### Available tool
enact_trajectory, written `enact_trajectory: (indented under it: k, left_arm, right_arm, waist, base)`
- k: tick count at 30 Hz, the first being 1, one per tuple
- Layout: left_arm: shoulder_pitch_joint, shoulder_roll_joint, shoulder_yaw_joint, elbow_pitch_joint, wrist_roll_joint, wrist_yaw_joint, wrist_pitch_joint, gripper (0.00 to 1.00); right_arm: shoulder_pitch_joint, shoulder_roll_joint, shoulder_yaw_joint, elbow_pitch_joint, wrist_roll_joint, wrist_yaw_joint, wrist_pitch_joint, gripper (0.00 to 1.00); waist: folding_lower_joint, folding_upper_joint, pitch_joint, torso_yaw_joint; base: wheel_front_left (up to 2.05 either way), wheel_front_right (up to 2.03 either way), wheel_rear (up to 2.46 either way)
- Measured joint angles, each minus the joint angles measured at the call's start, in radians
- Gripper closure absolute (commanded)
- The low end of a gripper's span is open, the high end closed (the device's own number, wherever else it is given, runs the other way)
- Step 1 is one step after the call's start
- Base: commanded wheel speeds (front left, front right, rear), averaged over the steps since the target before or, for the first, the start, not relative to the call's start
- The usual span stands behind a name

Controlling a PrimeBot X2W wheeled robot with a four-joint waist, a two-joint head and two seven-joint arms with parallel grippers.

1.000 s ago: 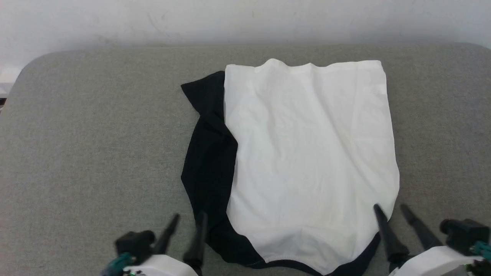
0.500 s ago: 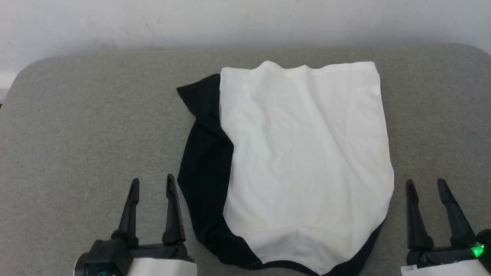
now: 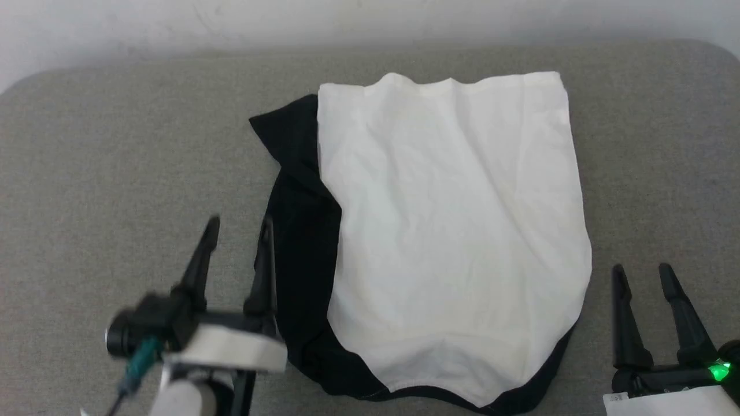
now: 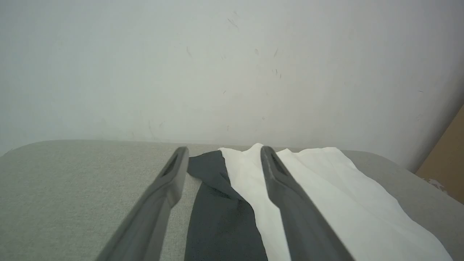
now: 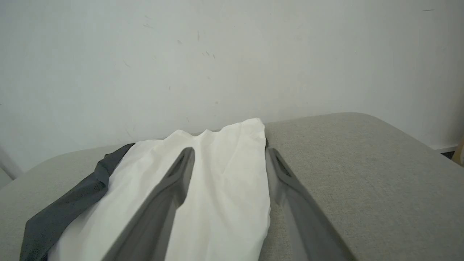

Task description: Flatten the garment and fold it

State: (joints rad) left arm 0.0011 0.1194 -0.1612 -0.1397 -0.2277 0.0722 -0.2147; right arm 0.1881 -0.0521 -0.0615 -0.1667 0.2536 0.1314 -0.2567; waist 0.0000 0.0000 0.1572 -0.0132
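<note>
White-and-black garment [image 3: 451, 231] — grey surface [image 3: 115, 173]

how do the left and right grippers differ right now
The left gripper sits farther forward, beside the black edge of the garment; the right gripper sits farther back, apart from it. The left gripper looks blurred, the right gripper sharp. Both are open and empty.

The left gripper [image 3: 240, 222] is blurred; its finger nearest the garment [image 3: 451, 231] covers a strip of that garment's black left side.
</note>
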Motion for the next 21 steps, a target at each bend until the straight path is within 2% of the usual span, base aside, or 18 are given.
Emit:
enact_trajectory:
  k: [4,10,16,21]
  left_arm:
    - [-0.195,0.044,0.000,0.039,-0.036,-0.060,0.138,0.00]
    - [-0.490,0.098,0.019,0.128,-0.111,-0.122,0.355,0.00]
    - [-0.738,0.166,0.036,0.270,-0.208,-0.163,0.546,0.00]
    - [-0.864,0.215,0.018,0.360,-0.259,-0.182,0.692,0.00]
  right_arm:
    - [-0.013,0.000,-0.001,-0.014,0.003,0.000,0.000,0.00]
    - [-0.062,0.000,0.002,-0.039,0.003,0.000,0.000,0.00]
    - [-0.119,0.000,0.019,-0.069,0.004,0.000,0.000,0.00]
    - [-0.157,0.000,0.026,-0.075,0.005,0.000,0.000,0.00]
  waist:
    - [0.0001,0.0000,0.042,0.001]
    - [0.0002,0.0000,0.121,0.003]
    - [0.0003,0.0000,0.214,-0.005]
    - [0.0003,0.0000,0.295,-0.021]
  base:
    - [0.00,0.00,0.00]
    - [0.00,0.00,0.00]
    - [0.00,0.00,0.00]
    - [0.00,0.00,0.00]
